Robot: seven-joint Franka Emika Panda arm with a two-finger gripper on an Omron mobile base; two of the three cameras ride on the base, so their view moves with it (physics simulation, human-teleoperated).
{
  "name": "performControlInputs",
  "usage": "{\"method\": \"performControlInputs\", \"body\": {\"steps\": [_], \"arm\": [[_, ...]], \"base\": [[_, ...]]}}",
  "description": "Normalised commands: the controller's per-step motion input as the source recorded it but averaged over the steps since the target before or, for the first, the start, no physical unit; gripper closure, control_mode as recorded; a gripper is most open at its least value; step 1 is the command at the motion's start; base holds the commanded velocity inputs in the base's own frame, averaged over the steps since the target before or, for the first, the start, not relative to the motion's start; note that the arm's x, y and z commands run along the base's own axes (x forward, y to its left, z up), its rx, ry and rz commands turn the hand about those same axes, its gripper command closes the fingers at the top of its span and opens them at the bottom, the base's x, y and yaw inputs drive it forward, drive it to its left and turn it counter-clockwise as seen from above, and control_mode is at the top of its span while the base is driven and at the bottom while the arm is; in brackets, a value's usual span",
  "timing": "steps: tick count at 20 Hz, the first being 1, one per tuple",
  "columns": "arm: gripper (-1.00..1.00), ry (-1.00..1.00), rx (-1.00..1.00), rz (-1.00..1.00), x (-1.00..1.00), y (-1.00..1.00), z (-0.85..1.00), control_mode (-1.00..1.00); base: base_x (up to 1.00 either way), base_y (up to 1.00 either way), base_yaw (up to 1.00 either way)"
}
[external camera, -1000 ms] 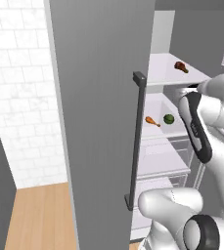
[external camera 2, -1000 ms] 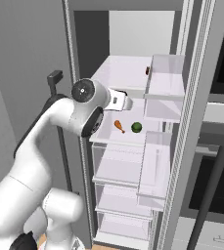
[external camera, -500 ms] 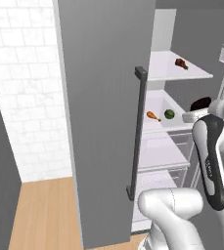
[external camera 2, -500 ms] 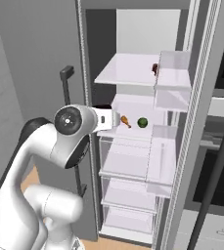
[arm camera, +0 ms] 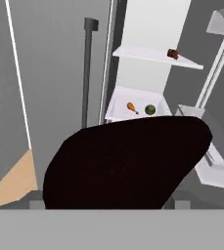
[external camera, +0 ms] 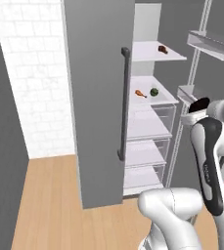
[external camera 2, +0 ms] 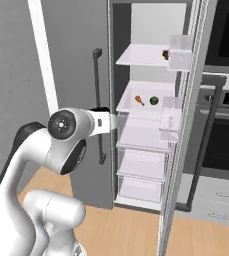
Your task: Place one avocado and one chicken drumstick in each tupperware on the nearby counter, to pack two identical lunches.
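Dark gripper [external camera: 199, 104] | jaws wide apart | holding a large dark object | touching nothing else

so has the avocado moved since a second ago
No, the avocado still lies just right of the chicken drumstick on the same fridge shelf; the camera moved.

The arm [external camera 2: 46, 165] is glossy white, built of rounded tubular links. A dark grey round cap with a small pale hub marks one joint [external camera 2: 62, 125] (upper left of the right base view). A black band runs along the forearm [external camera: 209, 166].
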Motion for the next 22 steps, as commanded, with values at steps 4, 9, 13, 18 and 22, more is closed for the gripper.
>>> {"method": "performControlInputs", "body": {"steps": [4, 9, 13, 18, 22], "arm": [[1.0, 0.0, 0.0, 0.0, 0.0, 0.0, 0.0, 1.0], [1.0, 0.0, 0.0, 0.0, 0.0, 0.0, 0.0, 1.0], [1.0, 0.0, 0.0, 0.0, 0.0, 0.0, 0.0, 1.0], [1.0, 0.0, 0.0, 0.0, 0.0, 0.0, 0.0, 1.0], [1.0, 0.0, 0.0, 0.0, 0.0, 0.0, 0.0, 1.0]], "base": [[-0.79, -0.99, -0.23], [-0.3, -1.0, -0.29], [0.0, -1.0, -0.29], [0.22, -1.0, -0.27], [0.76, -1.0, -0.25]]}}
